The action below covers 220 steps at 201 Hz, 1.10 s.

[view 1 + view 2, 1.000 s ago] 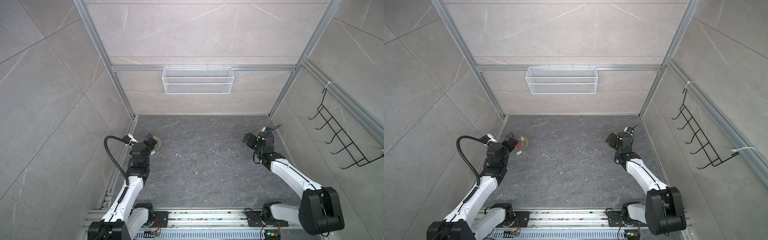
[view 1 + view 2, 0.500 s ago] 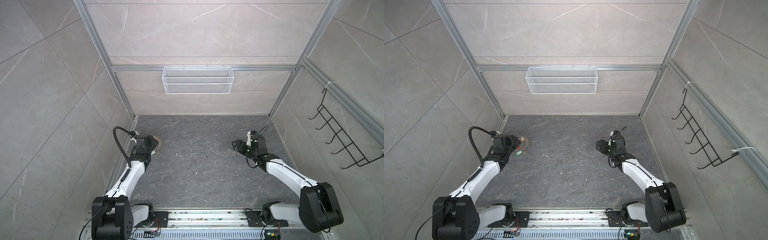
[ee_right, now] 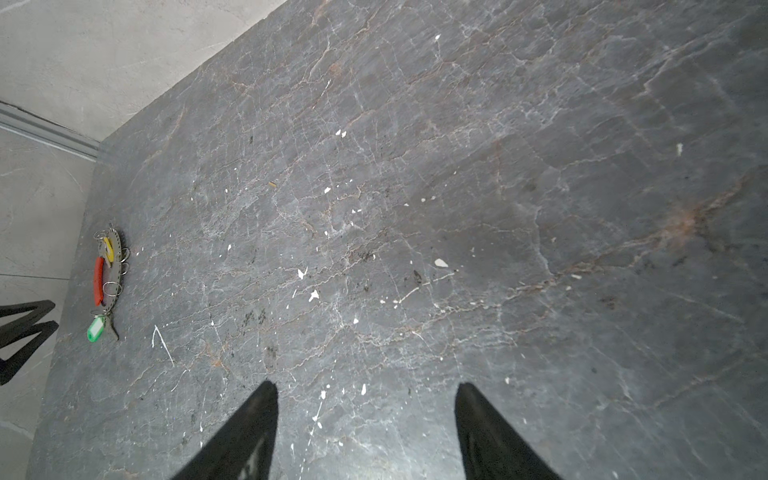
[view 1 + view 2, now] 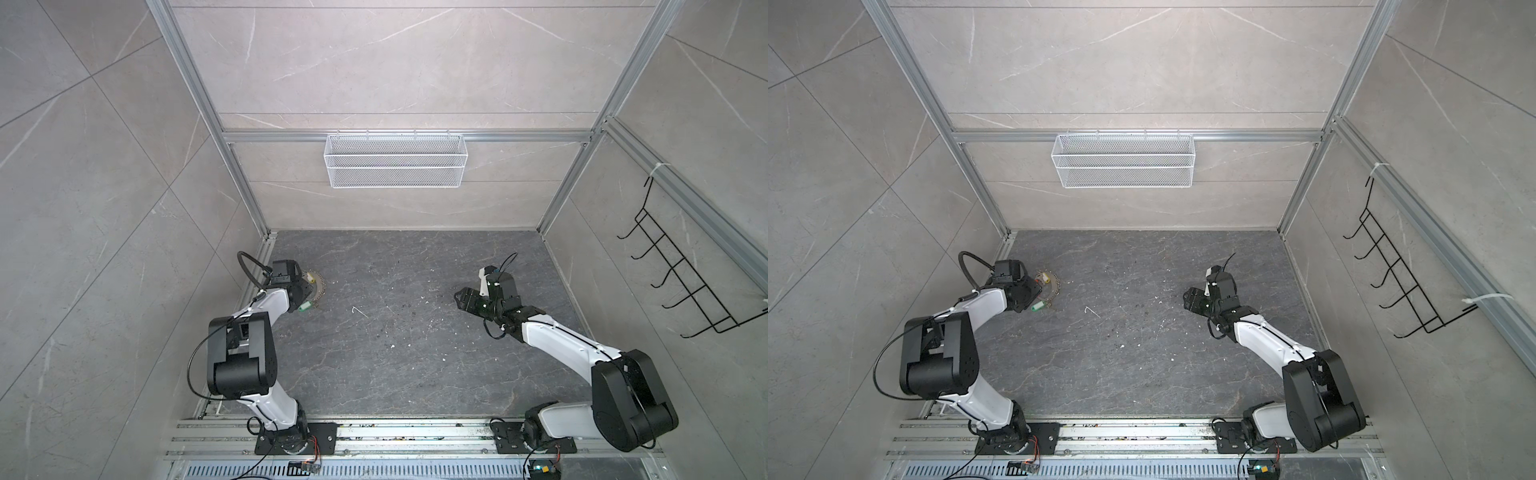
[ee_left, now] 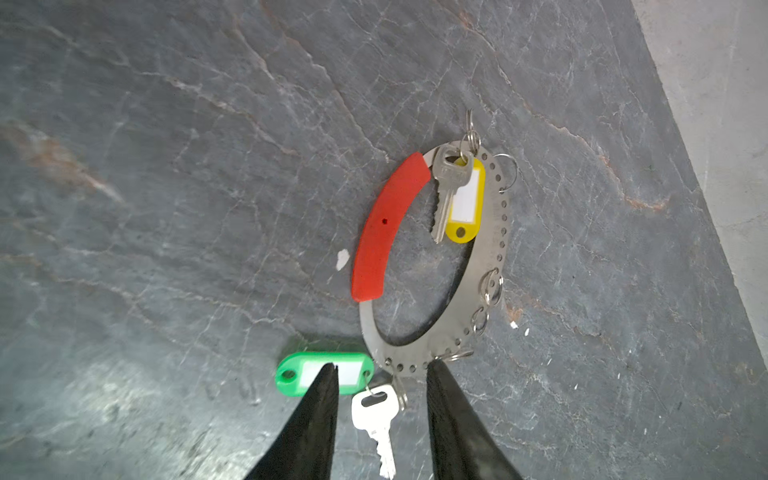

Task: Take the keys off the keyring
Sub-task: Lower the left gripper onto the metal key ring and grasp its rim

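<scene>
The left gripper (image 4: 306,296) sits left of centre in both top views, low over the dark surface (image 4: 395,353). It is mostly hidden under its own wrist, so its jaws cannot be read there. Just right of it lies the keyring (image 4: 318,286), with the green-tagged key (image 4: 305,307) a little lower in the frame. The right gripper (image 4: 462,300) hangs right of centre, well apart from the keyring, jaws parted over bare stone.

In the left wrist view the left gripper (image 5: 382,365) is partly open and holds nothing. One fingertip overlaps the green tag (image 5: 355,372), and the other sits at the edge of the keyring's (image 5: 496,232) perforated steel band. The green-tagged key (image 5: 376,415) lies flat between the fingers, touching neither. A red sleeve (image 5: 386,224) covers one arc. The yellow-tagged key (image 5: 446,195) rests inside the hoop, hung from a small split ring (image 5: 471,137).

In the right wrist view the right gripper (image 3: 366,385) stands wide and empty over bare surface. The keyring (image 3: 118,266) is far off, near the wall.
</scene>
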Each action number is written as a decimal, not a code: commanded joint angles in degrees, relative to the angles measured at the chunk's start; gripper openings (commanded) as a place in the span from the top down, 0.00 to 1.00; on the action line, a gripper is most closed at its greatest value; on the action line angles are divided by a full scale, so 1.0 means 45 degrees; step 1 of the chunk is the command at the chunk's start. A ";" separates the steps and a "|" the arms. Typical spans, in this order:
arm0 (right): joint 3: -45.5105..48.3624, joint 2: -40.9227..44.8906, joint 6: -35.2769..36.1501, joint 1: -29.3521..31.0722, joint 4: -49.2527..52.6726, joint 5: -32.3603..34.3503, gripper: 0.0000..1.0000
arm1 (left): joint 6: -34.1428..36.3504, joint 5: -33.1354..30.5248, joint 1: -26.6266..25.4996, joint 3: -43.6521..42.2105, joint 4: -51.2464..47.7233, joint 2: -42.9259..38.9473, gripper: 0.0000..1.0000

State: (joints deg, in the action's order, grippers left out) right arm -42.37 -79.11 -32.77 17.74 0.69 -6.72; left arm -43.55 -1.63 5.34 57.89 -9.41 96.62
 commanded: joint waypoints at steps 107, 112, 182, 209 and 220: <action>-0.0242 0.0235 0.0008 0.0064 -0.0095 -0.0453 0.35 | 0.1754 -0.0321 0.0318 0.5853 -0.1996 0.3685 0.57; -0.0271 0.0270 0.0017 0.0075 -0.0080 -0.0440 0.35 | 0.1804 -0.0248 0.0321 0.5995 -0.1955 0.3835 0.57; -0.0513 0.0471 0.0115 0.0074 0.0081 -0.0416 0.37 | 0.1925 -0.0068 0.0391 0.7400 -0.2115 0.5154 0.57; -0.0577 0.0359 0.0115 0.0074 0.0101 -0.0395 0.37 | 0.1714 -0.0082 0.0414 0.7519 -0.2193 0.5475 0.58; -0.0614 0.0354 0.0115 0.0072 0.0117 -0.0401 0.37 | 0.1657 -0.0078 0.0414 0.7544 -0.2187 0.5622 0.59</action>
State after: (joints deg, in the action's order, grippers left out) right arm -43.53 -78.22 -32.77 17.74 0.64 -8.40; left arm -36.03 -2.42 6.81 89.80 -18.24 120.27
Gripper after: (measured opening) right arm 0.630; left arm 0.417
